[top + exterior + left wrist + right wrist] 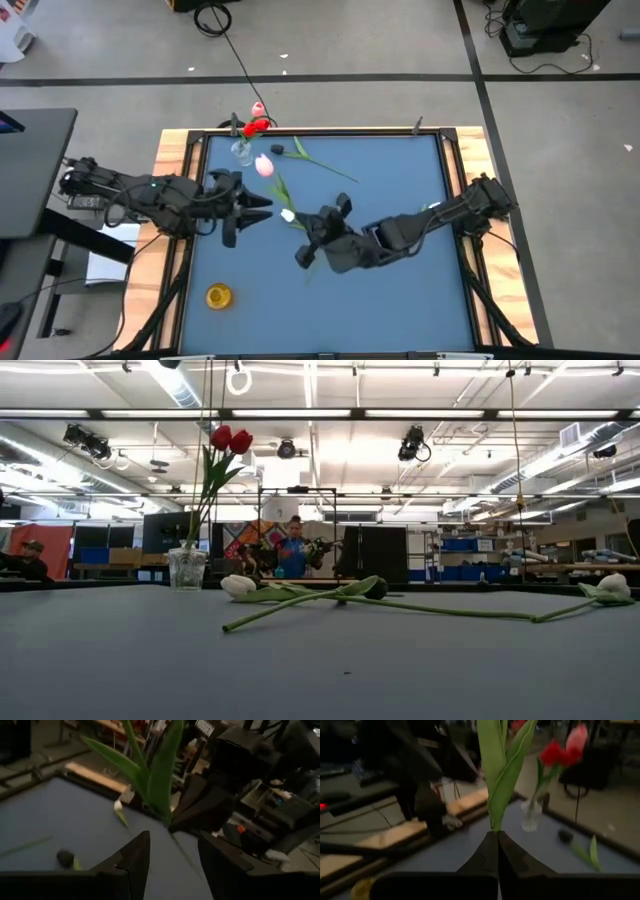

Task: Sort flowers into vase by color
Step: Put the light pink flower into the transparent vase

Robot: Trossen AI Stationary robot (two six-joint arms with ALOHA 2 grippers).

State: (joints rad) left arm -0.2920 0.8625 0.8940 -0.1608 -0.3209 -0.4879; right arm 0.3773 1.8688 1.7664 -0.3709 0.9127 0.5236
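The right gripper (pixel 497 851), in the middle of the high view, is pinching the green stem of a pink flower (pixel 264 166). Its two fingers are pressed together on the stem, as the right wrist view is showing: the leaves (pixel 501 767) are rising straight out of the closed tips. In the high view the pink head is lying up and to the left of this gripper, close to the glass vase (pixel 242 151).

The vase is standing near the upper left corner of the blue table (pixel 400 300), and red flowers (pixel 256 126) are standing in it. In the low view they are showing at the upper left, upright over the glass.

A white flower (pixel 288 215) is lying on the table just left of the right gripper. A dark flower (pixel 278 150) with its long stem is lying in the upper middle of the table.

The left gripper (pixel 262 209) is moving at the left of the centre, its fingers standing apart and holding nothing. In the left wrist view the held stem and leaves are showing just beyond them.

A small yellow object (pixel 219 296) is sitting at the lower left of the table. In the low view a person (pixel 293 550) is standing far behind the table.
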